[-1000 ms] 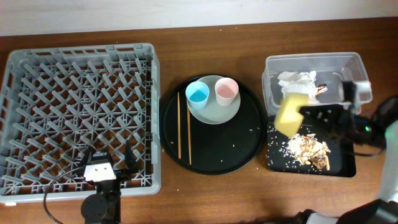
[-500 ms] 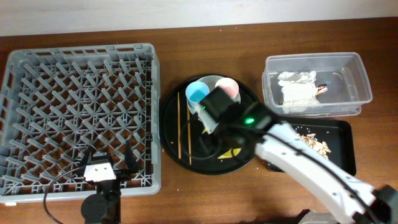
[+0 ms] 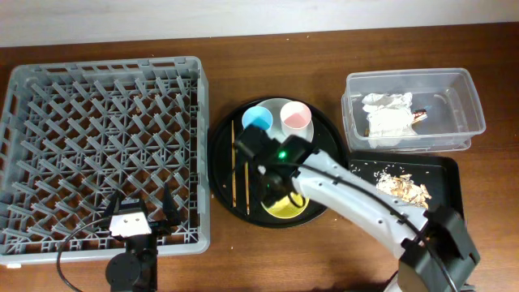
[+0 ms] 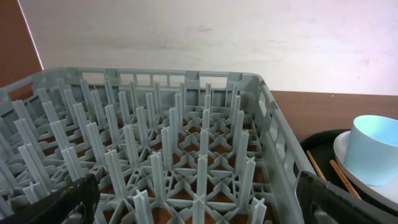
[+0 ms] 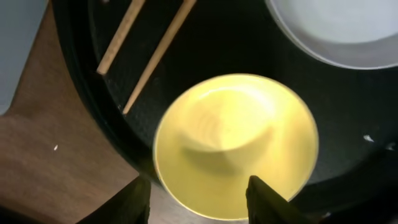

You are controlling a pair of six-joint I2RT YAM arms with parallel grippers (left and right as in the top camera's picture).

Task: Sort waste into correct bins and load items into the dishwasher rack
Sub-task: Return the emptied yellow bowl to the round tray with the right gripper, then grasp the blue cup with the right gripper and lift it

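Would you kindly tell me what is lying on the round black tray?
On the round black tray: two chopsticks, a yellow bowl, and a plate carrying a blue cup and a pink cup. The right arm hides the tray's middle and part of the plate.

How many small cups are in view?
2: a small light-blue cup and a small pink cup, side by side on the pale grey-green round plate, the blue one nearer the grey rack.
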